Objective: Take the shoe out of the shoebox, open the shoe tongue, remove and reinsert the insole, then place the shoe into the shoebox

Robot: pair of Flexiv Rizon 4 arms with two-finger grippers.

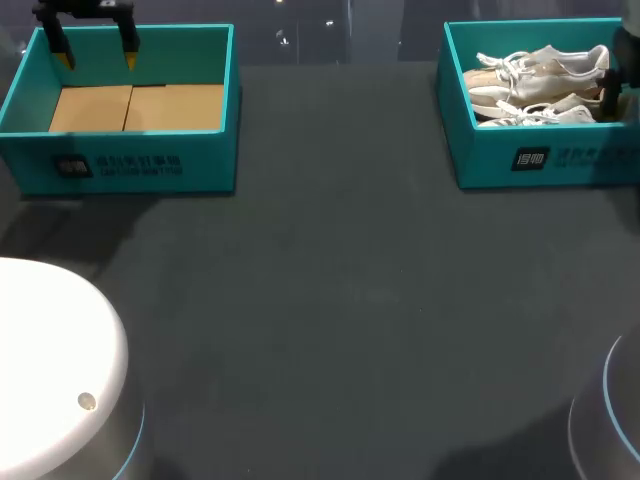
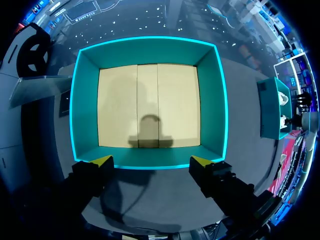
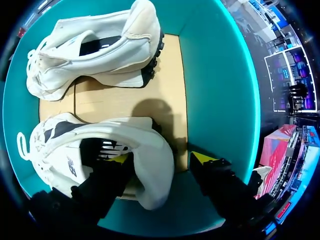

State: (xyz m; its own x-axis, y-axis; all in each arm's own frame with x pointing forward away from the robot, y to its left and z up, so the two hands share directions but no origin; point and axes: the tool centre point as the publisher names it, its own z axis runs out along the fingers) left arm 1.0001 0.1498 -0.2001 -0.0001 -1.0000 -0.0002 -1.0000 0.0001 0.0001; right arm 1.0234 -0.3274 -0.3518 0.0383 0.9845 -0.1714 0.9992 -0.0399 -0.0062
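Dark grey table (image 1: 330, 300) carries two teal boxes, and the work sits in the one at 2 o'clock in the head view. Right gripper (image 3: 161, 158) is down inside that right shoebox (image 3: 220, 90) with its jaws spread. One fingertip (image 3: 121, 159) is dipped into the mouth of the near shoe (image 3: 150, 147), and the other hangs outside the heel, beside the box wall. The heel wall stands between the two, but the outer finger looks just clear of it, so I judge this a straddle and not yet a pinch.

That puts the job at its first step, taking the shoe out, with the grasp lined up but not closed. The next move calls for pressing the jaws together on the heel wall. Then comes a straight lift high enough to clear the box rim. The soft collar may fold or slip, and the loose laces could drag on the neighbour.

The near shoe lies on its side along the 6 o'clock side of the box, heel toward 3 o'clock and toe toward 9. The second shoe (image 3: 95, 55) lies ahead of the gripper along the 12 o'clock side, turned the same way, close to the first but apart from the fingers.

Over at 10 o'clock, left gripper (image 2: 152, 161) hovers with jaws spread wide above the near wall of the left shoebox (image 2: 80, 115), gripping nothing. That box shows only its bare cardboard floor (image 2: 150, 100)
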